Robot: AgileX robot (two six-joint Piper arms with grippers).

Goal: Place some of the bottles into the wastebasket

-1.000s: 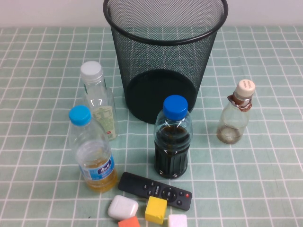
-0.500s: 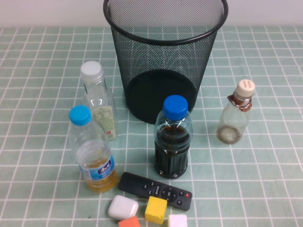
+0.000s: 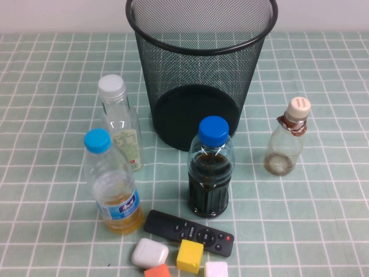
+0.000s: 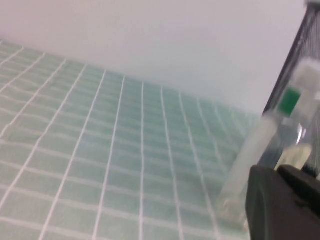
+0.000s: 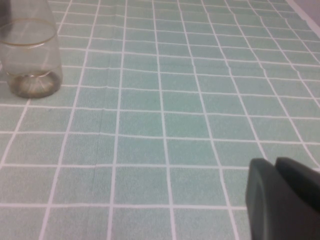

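Nothing on the table has moved in the last second: every object stands exactly where it stood before, so the task has not begun in any visible way. The wastebasket is at the far middle of the checked cloth, upright, and through the mesh I see only its black base, no bottle inside. The tall bottle with the white cap stands upright to the left of the basket, just behind the yellow-liquid bottle. The short bottle with the beige cap stands alone on the right side, well apart from the basket. In front of the basket is the dark-liquid bottle, and near the front edge lie a remote control, a white case and some small blocks.

Neither arm appears in the high view. The left gripper shows only as a dark shape in its wrist view, close to the tall bottle, and it holds nothing; how far it is open I cannot tell. The right gripper hovers low over bare cloth, with the short bottle near it; it also holds nothing and its opening I cannot tell.

I judge both arms are at the start of an approach, each one facing its own bottle.
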